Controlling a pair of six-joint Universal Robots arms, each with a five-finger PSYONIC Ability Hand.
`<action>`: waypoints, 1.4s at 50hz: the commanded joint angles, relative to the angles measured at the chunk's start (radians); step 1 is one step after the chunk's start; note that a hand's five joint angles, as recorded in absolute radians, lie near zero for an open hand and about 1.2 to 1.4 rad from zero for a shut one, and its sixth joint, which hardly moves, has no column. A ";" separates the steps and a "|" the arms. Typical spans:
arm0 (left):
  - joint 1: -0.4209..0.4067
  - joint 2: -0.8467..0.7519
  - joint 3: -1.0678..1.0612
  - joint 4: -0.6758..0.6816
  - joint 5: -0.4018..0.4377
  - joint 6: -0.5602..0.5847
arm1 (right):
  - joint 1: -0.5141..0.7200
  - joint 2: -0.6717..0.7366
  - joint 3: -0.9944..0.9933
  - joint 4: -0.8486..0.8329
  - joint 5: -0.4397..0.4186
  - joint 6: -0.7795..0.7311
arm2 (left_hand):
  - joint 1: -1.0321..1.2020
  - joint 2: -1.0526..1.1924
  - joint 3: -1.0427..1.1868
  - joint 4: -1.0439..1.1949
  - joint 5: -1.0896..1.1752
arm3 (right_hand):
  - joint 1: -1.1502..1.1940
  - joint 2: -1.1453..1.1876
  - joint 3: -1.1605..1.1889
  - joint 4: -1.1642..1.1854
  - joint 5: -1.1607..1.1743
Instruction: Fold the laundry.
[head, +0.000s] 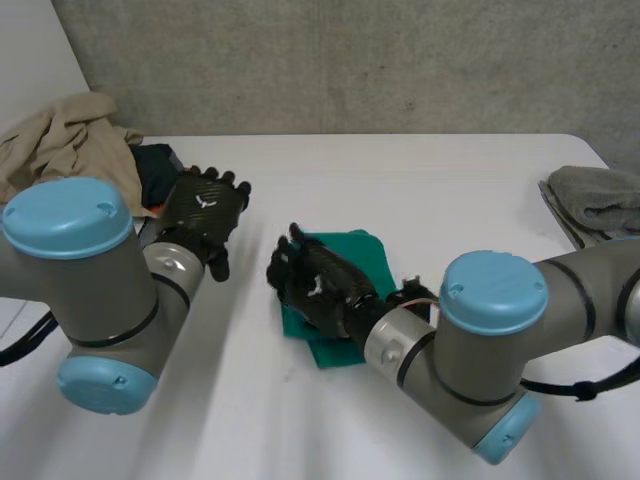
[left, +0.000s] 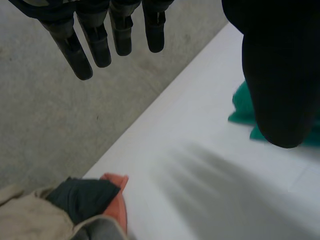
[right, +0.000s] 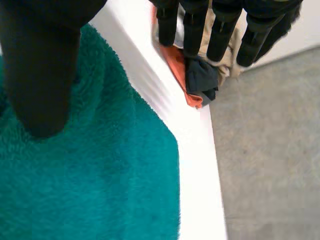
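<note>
Near the middle of the table (head: 450, 185), right hand (head: 318, 285) sits over the green towel (head: 358, 252), fingers straight, gripping nothing. At 10 o'clock from it, left hand (head: 205, 208) is above the table, fingers straight, also empty. Further back: clothes pile (head: 70, 140) at the 10 o'clock corner, grey towel (head: 600, 195) at the 2 o'clock edge.

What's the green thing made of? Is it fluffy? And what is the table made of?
The green cloth looks like a terry towel. Up close in the right wrist view it has a matte, fuzzy pile, so it is probably soft cotton or something similar. The table looks hard and smooth, perhaps white laminate or painted board. Its surface is flat and even, with no weave or grain showing.
</note>
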 joint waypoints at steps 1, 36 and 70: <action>-0.076 -0.017 0.095 0.005 0.002 -0.070 | -0.162 -0.215 0.044 -0.001 0.037 0.605 | -0.040 -0.025 -0.038 -0.026 -0.032 | -0.108 -0.095 -0.105 -0.103 -0.077; -0.226 -0.367 0.338 -0.254 -0.125 -0.178 | -0.221 0.214 -0.382 0.531 0.105 0.746 | -0.025 -0.011 -0.023 -0.012 -0.018 | -0.108 -0.095 -0.105 -0.103 -0.077; -0.059 -0.031 0.230 -0.246 0.343 -0.199 | -0.054 -0.051 0.265 -0.175 0.189 0.531 | -0.019 -0.005 -0.018 -0.006 -0.012 | -0.108 -0.095 -0.105 -0.103 -0.077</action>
